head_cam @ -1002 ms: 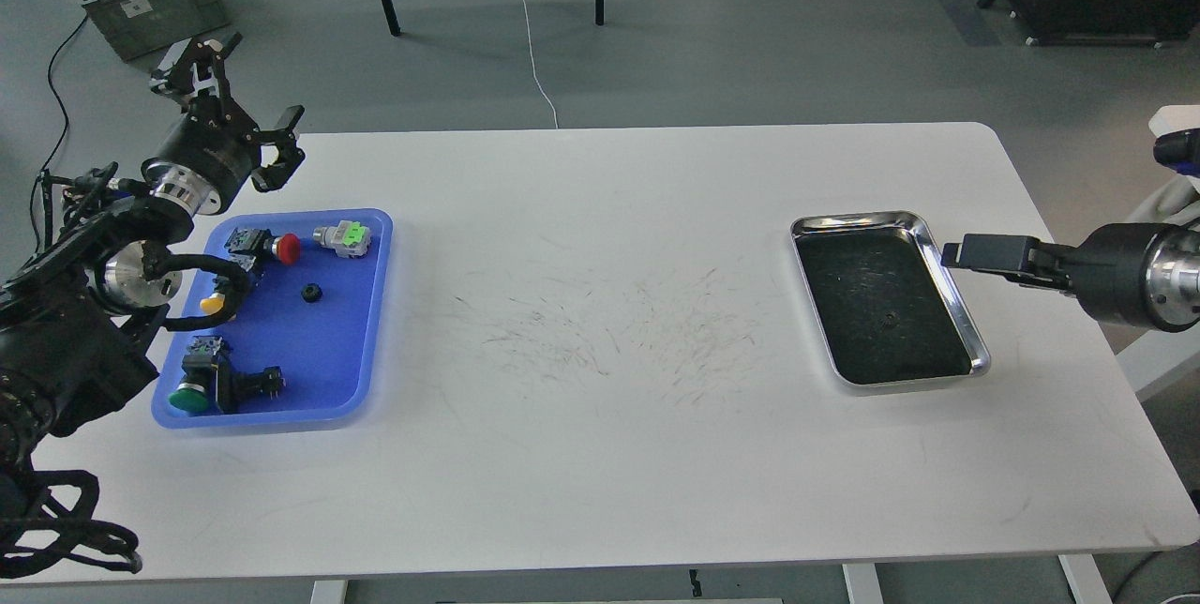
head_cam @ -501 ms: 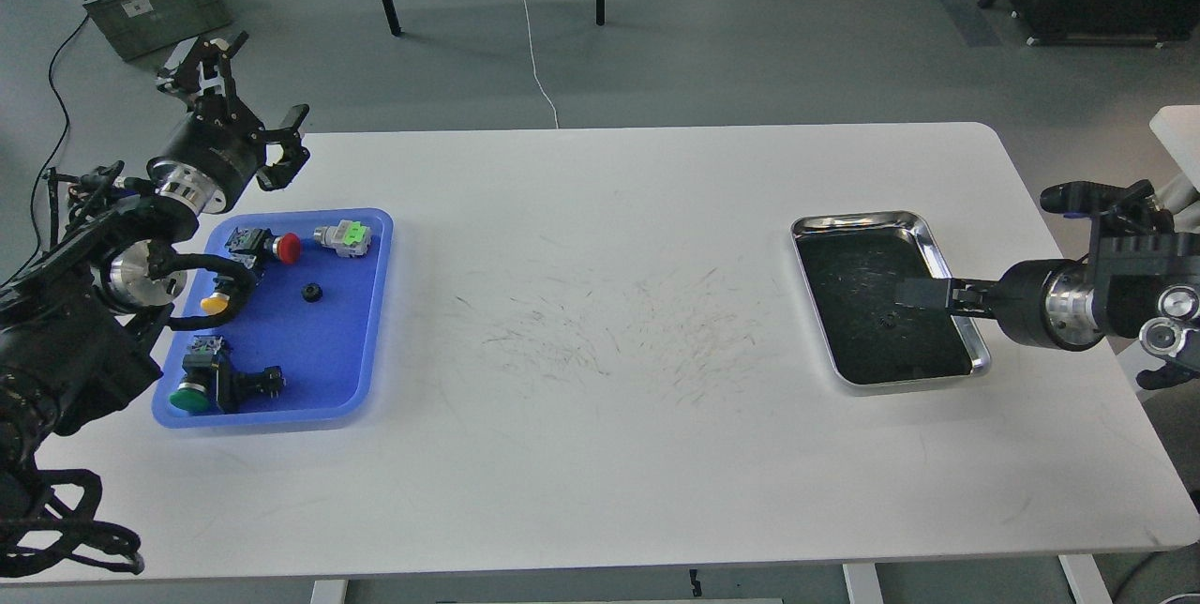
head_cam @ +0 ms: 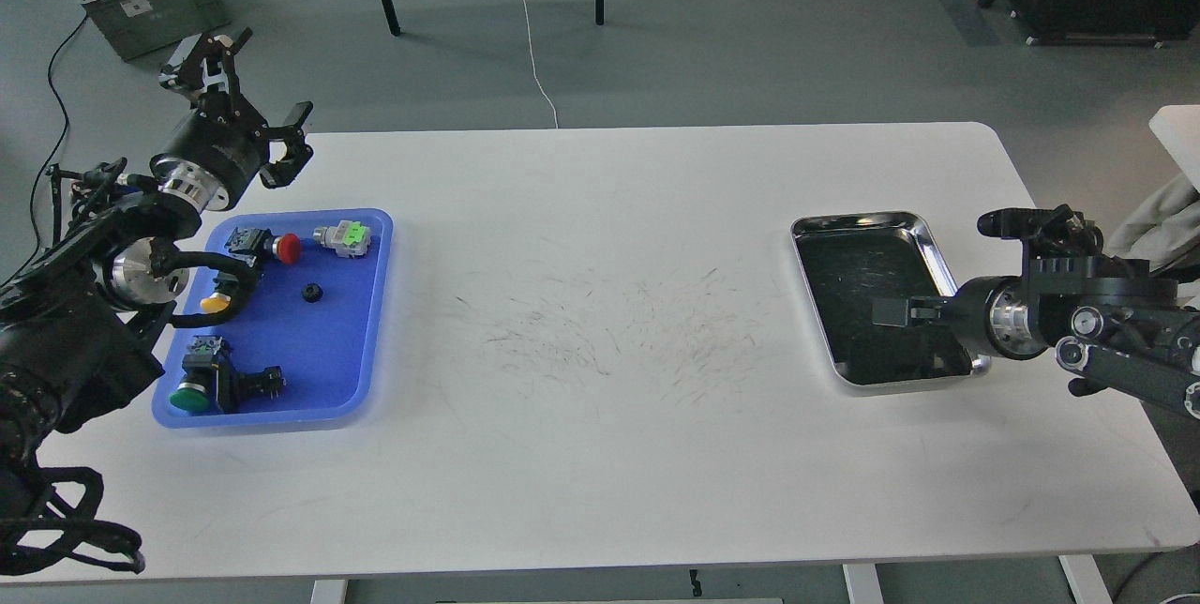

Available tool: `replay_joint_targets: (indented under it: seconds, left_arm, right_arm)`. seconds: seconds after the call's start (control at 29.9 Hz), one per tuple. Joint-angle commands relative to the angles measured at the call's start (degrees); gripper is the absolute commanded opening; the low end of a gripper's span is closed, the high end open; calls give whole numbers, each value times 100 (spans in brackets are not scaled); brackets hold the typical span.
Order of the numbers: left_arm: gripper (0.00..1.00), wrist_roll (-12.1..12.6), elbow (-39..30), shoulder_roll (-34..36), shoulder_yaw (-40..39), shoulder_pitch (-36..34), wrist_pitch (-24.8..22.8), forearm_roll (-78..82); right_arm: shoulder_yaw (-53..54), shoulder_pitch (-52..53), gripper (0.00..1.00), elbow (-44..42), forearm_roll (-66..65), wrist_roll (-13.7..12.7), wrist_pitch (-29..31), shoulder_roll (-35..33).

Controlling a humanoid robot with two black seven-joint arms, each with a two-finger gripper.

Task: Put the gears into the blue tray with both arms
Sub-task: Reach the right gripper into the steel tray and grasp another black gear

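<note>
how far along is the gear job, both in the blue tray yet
About halfway. One gear already lies in the blue tray among the push-buttons. The left gripper is open and raised off the tray's far corner. The right gripper reaches over the steel tray; whether it grips the second gear cannot be told, as its tip hides that spot. Left to do: carry that gear across to the blue tray.

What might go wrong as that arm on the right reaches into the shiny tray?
The right tool hangs over the shiny steel tray, hiding the spot where a tiny gear would lie, so it may miss the grip. It could also nudge the light tray. In the blue plastic tray, the small black gear sits near bulky push-buttons.
</note>
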Motion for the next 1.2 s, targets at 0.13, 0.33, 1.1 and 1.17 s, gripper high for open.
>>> replay_joint_targets:
  seconds: [0.13,0.33,1.1,1.17]
  left_arm:
    - [98,0,-8,7,0,-12,0,9]
    - [98,0,-8,24,0,-12,0,18]
    - [98,-8,-8,15,0,-21,0,18]
    - [98,-8,-8,24,0,-21,0,18]
  right_arm:
    - [-89,-17,75,-31,1,8,-8,57]
    - [-247,-17,50,-31,-17,8,-8,118]
    - [-336,62,41,-259,-17,-9,-8,303]
    - [-336,70,41,-303,-17,-9,-8,364]
